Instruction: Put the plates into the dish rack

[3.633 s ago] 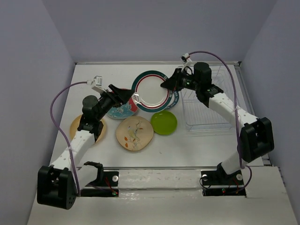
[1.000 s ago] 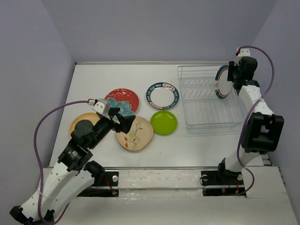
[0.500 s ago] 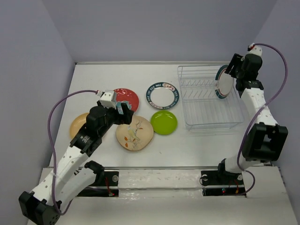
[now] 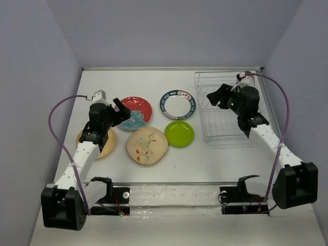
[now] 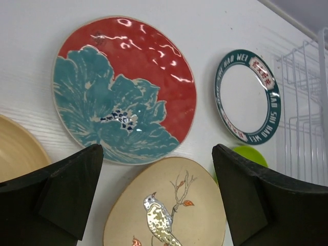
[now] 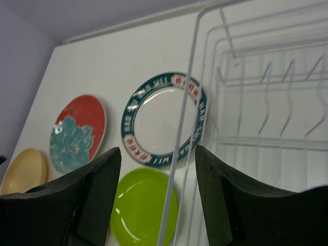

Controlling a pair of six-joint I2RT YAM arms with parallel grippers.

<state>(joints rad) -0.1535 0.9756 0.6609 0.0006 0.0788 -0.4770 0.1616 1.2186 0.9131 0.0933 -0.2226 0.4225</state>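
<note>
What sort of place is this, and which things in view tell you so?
Probably a robot test cell, not a kitchen: two arms bolted to a white table, plain walls boxing it in, and loose plates beside a wire dish rack.

Left of the dish rack, whose upright wire dividers split its interior into slots, the teal-rimmed plate and lime green plate lie just beside its wall; the table left of the rack's far corner lies bare.

White arms, black joints — purple cables.
</note>
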